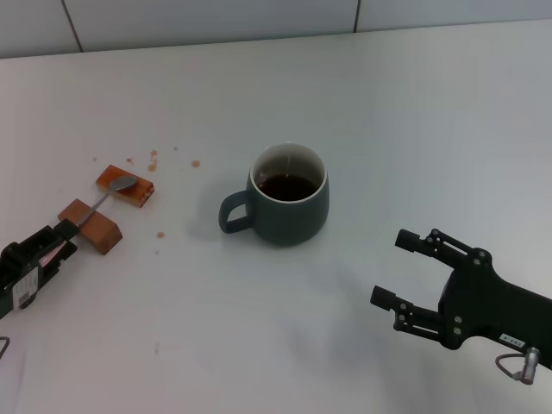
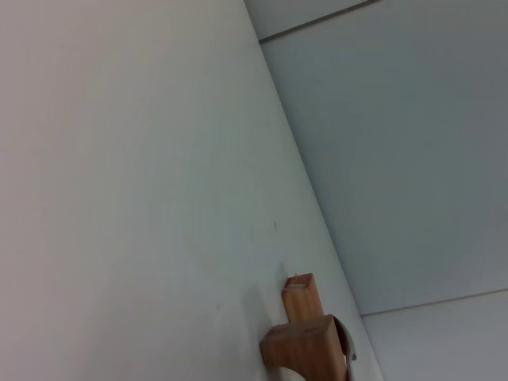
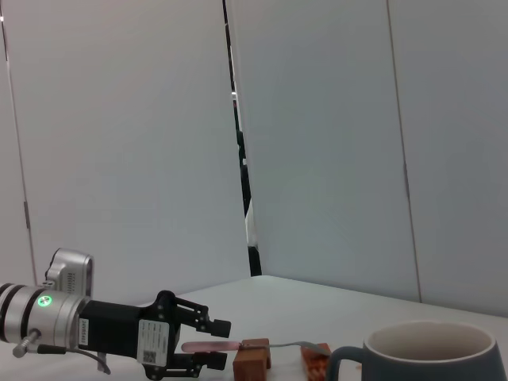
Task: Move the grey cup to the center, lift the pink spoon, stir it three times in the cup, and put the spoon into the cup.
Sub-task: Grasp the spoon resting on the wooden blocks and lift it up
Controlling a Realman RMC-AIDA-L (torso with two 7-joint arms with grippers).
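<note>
We see the grey cup (image 1: 289, 194) standing upright near the middle of the white bench (image 1: 414, 129), its loop handle turned toward our left side and dark liquid inside. The pink spoon (image 1: 110, 191) lies well to the left of it, its metal bowl resting on an orange-brown block (image 1: 126, 186) and its neck crossing a second brown block (image 1: 90, 225); small crumbs (image 1: 153, 159) are scattered nearby. The left end effector (image 1: 59, 244) sits low at the bench's left edge with its fingers spread on either side of the pink handle, which the right wrist view shows between them; we cannot tell whether they touch it. A white label on its side cannot be read. The right end effector (image 1: 398, 271) hovers near the front right, wide open and empty, well apart from the cup. The left wrist view shows the two blocks, part of the spoon's grey metal and bare bench.
</note>
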